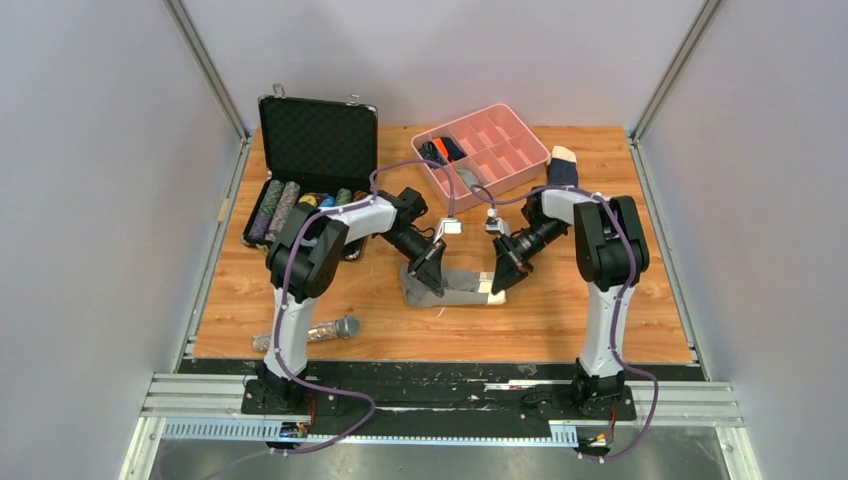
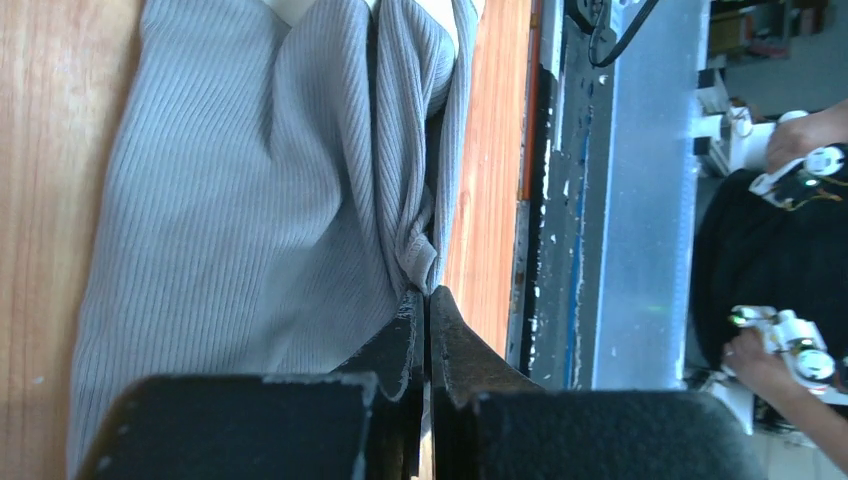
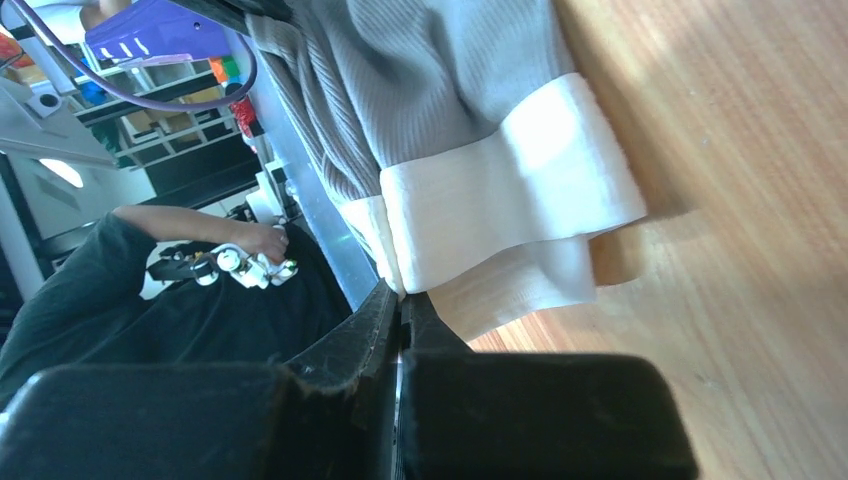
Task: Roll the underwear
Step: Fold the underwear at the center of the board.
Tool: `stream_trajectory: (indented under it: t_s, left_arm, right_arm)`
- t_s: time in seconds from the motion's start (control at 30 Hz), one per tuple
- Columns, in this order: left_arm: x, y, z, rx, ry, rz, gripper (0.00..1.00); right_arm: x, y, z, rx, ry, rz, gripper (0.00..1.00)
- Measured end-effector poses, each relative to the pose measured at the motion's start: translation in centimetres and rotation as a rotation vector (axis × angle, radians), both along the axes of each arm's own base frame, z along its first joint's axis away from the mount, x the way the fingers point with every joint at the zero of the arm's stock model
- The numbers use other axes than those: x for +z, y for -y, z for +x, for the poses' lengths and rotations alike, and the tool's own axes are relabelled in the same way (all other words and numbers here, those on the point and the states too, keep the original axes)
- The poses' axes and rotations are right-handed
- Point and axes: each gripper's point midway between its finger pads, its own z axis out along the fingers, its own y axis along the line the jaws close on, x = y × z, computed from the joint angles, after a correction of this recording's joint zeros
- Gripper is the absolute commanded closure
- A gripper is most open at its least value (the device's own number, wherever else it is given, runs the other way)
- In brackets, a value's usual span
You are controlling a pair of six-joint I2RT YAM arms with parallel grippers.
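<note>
Mid-table: left gripper (image 2: 428,300) and right gripper (image 3: 401,302) each pinched shut on underwear (image 1: 462,287) edge; shallow bites could slip, skewing roll.

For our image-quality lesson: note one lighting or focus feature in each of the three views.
Top external: even, soft light over the table, faint shadows. Left wrist: underwear ribbing crisp, left gripper dark and underexposed. Right wrist: cream band nearly blown out.
</note>
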Motion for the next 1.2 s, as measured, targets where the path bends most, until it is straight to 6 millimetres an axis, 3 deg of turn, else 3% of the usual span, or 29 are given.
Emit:
stream_trajectory:
  t_s: [0.23,0.63,1.07,1.17,1.2]
  left_arm:
    - [0.3,-1.3,1.7,0.053,-0.079,-0.001,1.0]
    - [0.2,-0.9,4.7,0.073,-0.109,-0.002,1.0]
    - [-2.3,-1.4,6.9,0.142,-0.145,0.075,1.0]
    - [-2.9,-1.5,7.5,0.164,-0.134,0.089,1.0]
    - [-3.1,-1.5,7.5,0.172,-0.137,0.096,1.0]
  right_arm:
    - [-1.3,-0.1,0.5,-0.004,-0.056,-0.011,1.0]
    - [-2.1,0.0,2.8,-0.019,-0.109,-0.019,1.0]
    - [-2.9,0.1,4.0,-0.055,-0.171,-0.015,1.0]
    - [-2.9,0.0,4.3,-0.06,-0.168,-0.009,0.91]
    - [-3.0,0.0,4.5,-0.062,-0.166,-0.008,0.8]
